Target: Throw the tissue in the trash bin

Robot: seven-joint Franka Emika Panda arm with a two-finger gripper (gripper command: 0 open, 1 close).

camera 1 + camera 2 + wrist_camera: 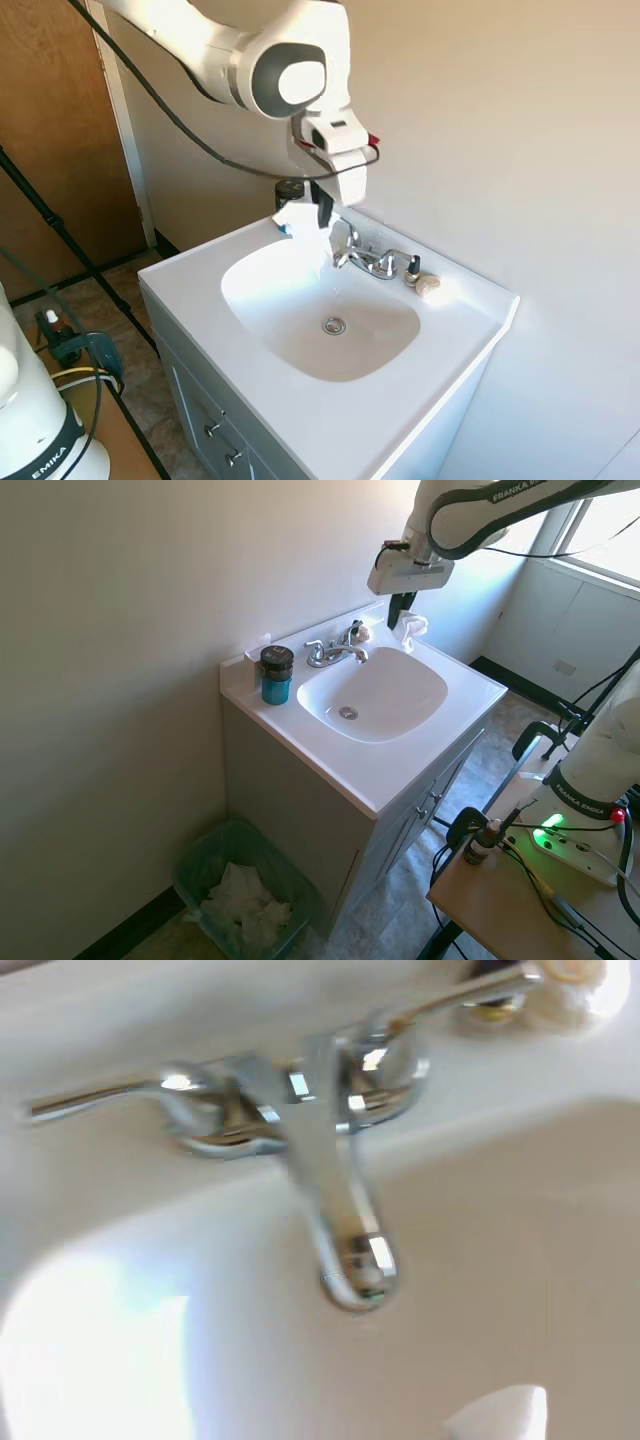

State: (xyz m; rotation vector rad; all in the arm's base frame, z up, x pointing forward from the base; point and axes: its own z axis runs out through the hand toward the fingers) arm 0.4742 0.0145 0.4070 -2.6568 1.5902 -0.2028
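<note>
The pickup looks done: the crumpled white paper tissue [300, 222] hangs clear of the white vanity surface [400, 400], pinched in the closed dark fingers of the end effector [322, 208] on the white arm. The end effector is closed on the tissue's upper part, and the rest droops below the fingertips. Taking the chrome two-handled faucet [372, 261] as the landmark, the tissue is in the air above the white oval basin [300, 300], in front of the faucet and higher than its spout; in the second exterior view it hangs [410, 628] near the faucet [335, 652], on the side away from the blue jar with a black lid [276, 674]. The wrist view looks down on the faucet spout [345, 1230] from close by, with a white corner of tissue [505, 1415] at its lower edge. What is left is the larger part of the job, judging by the layout: the green-lined trash bin [210, 860] stands on the floor beyond the jar end of the vanity, well apart from the faucet and far lower, already holding crumpled white paper [243, 898]. The tissue must be carried across the basin, past the jar, brought over the bin's mouth and released.
</note>
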